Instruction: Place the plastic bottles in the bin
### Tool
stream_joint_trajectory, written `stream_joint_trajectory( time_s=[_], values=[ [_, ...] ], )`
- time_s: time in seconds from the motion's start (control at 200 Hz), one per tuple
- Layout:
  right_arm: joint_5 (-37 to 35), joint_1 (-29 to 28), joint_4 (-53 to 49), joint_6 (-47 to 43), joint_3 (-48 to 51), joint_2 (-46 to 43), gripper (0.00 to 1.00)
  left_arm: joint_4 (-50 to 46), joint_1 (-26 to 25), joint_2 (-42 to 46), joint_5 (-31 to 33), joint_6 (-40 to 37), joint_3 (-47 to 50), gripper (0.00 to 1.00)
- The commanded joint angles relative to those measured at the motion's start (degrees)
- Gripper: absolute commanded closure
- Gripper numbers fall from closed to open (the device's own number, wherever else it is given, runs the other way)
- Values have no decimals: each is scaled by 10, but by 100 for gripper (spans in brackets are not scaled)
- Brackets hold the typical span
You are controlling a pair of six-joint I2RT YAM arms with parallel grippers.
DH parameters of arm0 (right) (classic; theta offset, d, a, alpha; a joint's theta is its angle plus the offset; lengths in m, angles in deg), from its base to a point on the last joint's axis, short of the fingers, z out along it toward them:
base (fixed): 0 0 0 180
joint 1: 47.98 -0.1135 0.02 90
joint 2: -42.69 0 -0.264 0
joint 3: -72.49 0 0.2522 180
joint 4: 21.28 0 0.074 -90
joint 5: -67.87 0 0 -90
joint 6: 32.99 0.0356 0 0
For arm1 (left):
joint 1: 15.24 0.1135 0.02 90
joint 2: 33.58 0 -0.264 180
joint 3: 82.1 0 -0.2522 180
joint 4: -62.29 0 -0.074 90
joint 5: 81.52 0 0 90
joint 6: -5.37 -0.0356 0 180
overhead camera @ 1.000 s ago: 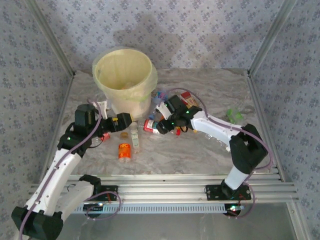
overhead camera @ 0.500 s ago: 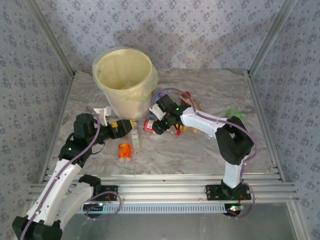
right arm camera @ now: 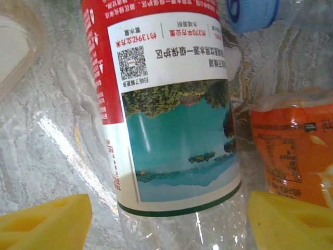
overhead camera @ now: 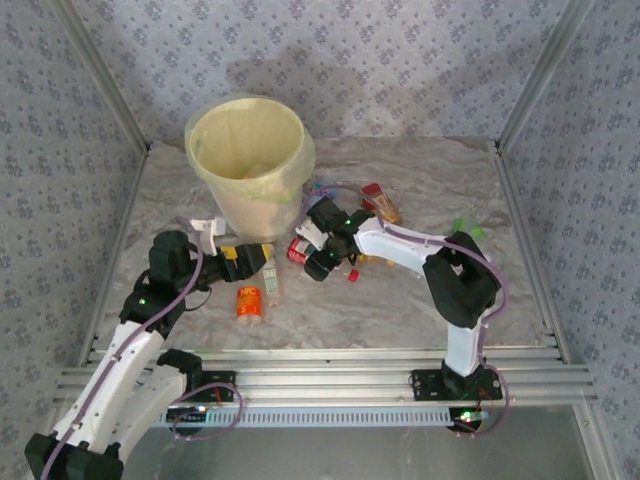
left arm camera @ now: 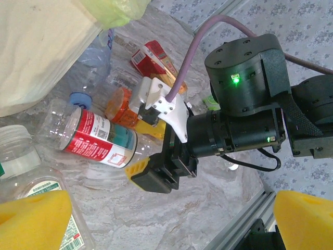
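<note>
Right wrist view: the right pincer (right arm camera: 166, 229) stands open, with one yellow pad (right arm camera: 44, 221) on each side of a clear plastic bottle with a red and teal label (right arm camera: 171, 114). A gap shows between the pad at the lower left of this view and the bottle wall, so nothing is clamped. The bottle lies on its side on the marbled grey surface (right arm camera: 57, 140). Just beside it lies a crumpled orange-labelled plastic bottle (right arm camera: 291, 151). A blue bottle cap (right arm camera: 250, 13) sits past the far end of the red label.

Left wrist view: the left pincer (left arm camera: 166, 229) is spread wide and holds nothing. A clear plastic bottle with a green and white label (left arm camera: 57, 208) lies partly hidden behind the pad at the lower left.

Top external view: both pincers point toward each other in front of the round cream-white bin lined with a pale yellow bag (overhead camera: 250, 150). The bin stands upright at the rear left of the surface. A small orange plastic bottle (overhead camera: 249, 301) lies beside the clear bottle with the green and white label, nearer the arm bases.
</note>
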Motion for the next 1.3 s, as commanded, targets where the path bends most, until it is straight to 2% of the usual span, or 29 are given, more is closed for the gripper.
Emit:
stream_joint_trajectory(
  time_s=[0.0,0.285,0.69,0.899,1.024,1.294],
  values=[
    [-8,-10,-21,-9,1,7,17,17,-4,10,-15,-11,6,0],
    [1,-13,-36,0,-4,22,11,24,-5,14,-15,-6,17,1],
    [5,-20,-38,-2,-11,43,11,20,-6,16,-13,-3,16,0],
    [-5,-25,-37,-2,-13,50,17,19,-9,20,-11,3,18,0],
    [-5,-27,-32,0,-5,41,26,19,-10,22,-8,4,21,0],
    [13,-27,6,48,76,-50,37,35,-16,29,-2,20,35,0]
  ],
)
